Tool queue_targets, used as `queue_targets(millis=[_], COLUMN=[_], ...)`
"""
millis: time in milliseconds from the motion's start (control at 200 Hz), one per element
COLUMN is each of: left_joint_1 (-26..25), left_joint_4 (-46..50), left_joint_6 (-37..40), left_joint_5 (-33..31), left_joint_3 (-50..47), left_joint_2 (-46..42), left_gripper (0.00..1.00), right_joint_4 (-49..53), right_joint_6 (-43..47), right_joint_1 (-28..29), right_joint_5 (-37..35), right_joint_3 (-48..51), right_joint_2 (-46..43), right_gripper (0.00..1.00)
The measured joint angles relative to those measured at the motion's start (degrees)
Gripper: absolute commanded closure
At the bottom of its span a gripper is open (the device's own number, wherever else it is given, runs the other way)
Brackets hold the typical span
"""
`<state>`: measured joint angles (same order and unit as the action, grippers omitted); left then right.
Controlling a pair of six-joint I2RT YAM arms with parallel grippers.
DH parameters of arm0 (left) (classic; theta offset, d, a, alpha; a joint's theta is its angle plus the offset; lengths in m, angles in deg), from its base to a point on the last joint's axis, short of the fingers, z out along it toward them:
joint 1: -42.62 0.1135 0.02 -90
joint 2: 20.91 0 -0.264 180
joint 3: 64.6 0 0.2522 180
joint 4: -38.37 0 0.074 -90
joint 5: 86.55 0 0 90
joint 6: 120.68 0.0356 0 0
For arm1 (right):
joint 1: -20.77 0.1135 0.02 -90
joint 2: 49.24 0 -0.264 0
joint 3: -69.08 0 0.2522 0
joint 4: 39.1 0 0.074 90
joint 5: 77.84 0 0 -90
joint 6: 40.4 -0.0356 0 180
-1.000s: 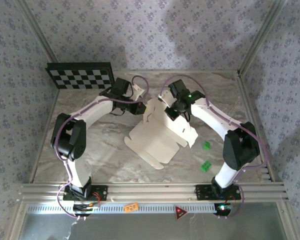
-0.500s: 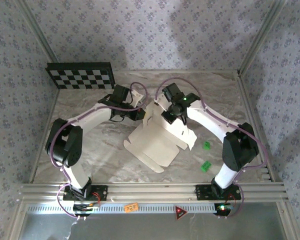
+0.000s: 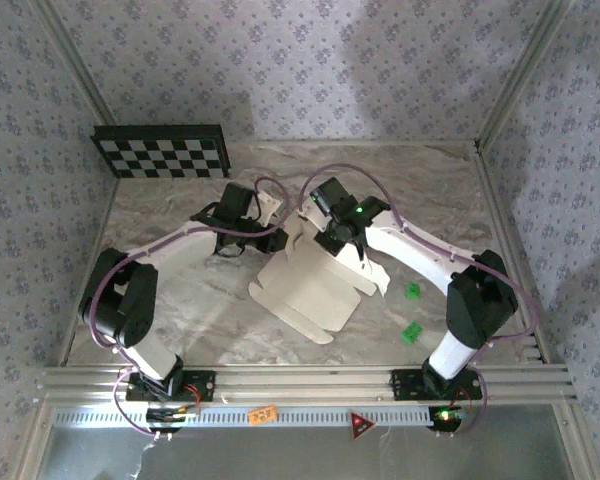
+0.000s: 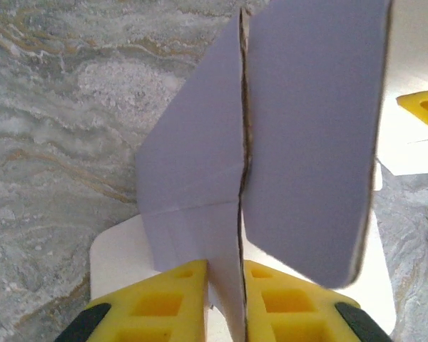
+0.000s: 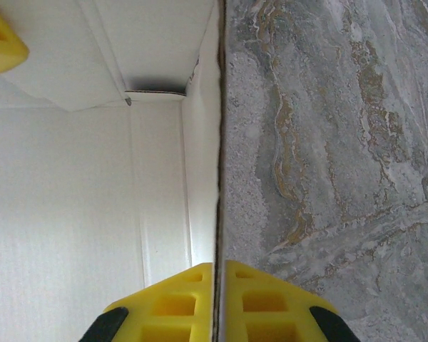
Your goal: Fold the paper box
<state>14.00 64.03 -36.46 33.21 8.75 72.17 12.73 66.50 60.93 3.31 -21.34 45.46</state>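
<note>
We see the paper box (image 3: 315, 285) lying half-open on the marble table (image 3: 180, 310), nearer us and right of the checkerboard panel (image 3: 160, 150). The right gripper (image 5: 219, 274) is pinched tight on a raised wall at the box's panel-ward end. The left gripper (image 4: 225, 274) straddles a lavender flap there; whether its pads (image 4: 164, 303) press it, we cannot tell. From above, both arms hide that end.

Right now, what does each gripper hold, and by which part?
The right gripper pinches the paper box by the edge of a side wall. The left gripper straddles a flap; whether clamped, I cannot tell.
</note>
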Motion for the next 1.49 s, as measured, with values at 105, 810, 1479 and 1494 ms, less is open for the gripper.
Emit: queue_targets(millis=[105,810,1479,1494], left_joint_1=[-0.3,-0.4,-0.1,-0.1], left_joint_4=[1.7,11.6,17.0,17.0], left_joint_6=[-0.4,1.9,6.4,6.4], left_joint_5=[-0.1,-2.0,-2.4,-2.4], left_joint_3=[-1.2,12.1,20.2,20.2], left_joint_2=[-1.1,-6.6,3.5,3.5], left_gripper=[0.69,0.61,0.96,0.96], right_joint_4=[-1.3,-2.5,-2.6,-2.6], right_joint_6=[0.0,0.0,0.0,0.0], right_joint_1=[0.2,0.3,0.2,0.2], right_joint_5=[0.1,0.7,1.4,1.4], right_joint_3=[0.7,1.4,1.5,1.5], right_joint_2=[-0.1,-0.4,-0.6,-0.6], right_gripper=[1.0,1.0,0.94,0.93])
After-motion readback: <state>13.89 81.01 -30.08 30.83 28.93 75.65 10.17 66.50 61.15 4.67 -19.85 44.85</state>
